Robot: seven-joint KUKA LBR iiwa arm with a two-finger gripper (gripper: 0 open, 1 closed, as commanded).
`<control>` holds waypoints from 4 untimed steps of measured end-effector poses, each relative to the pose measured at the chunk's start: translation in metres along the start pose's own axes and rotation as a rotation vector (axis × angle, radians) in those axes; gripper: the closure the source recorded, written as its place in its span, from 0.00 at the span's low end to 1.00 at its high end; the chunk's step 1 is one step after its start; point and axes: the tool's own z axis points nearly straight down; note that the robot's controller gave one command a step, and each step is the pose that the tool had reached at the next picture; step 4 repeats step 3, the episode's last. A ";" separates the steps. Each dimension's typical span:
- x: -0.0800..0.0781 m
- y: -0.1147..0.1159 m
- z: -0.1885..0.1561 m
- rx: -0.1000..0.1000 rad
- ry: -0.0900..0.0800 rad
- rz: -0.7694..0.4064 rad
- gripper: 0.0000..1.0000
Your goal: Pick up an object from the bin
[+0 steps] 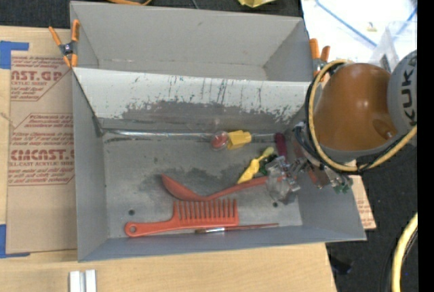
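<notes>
The gripper (281,182) is hanging low at the right side of the bin (122,169), at the handle end of a red spoon (196,190) and just beside a small yellow piece (251,168). Whether it is clenched or released cannot be told. A red comb (186,217) is lying nearer, and a yellow-and-red piece (230,141) is sitting by the far wall.
</notes>
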 end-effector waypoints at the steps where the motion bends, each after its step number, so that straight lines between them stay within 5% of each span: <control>1: -0.050 0.068 0.024 -0.002 -0.007 -0.179 1.00; 2: -0.014 -0.026 0.012 0.002 -0.003 -0.088 1.00; 3: -0.035 0.025 0.014 -0.002 -0.006 -0.107 1.00; 4: -0.035 0.025 0.014 -0.002 -0.006 -0.107 1.00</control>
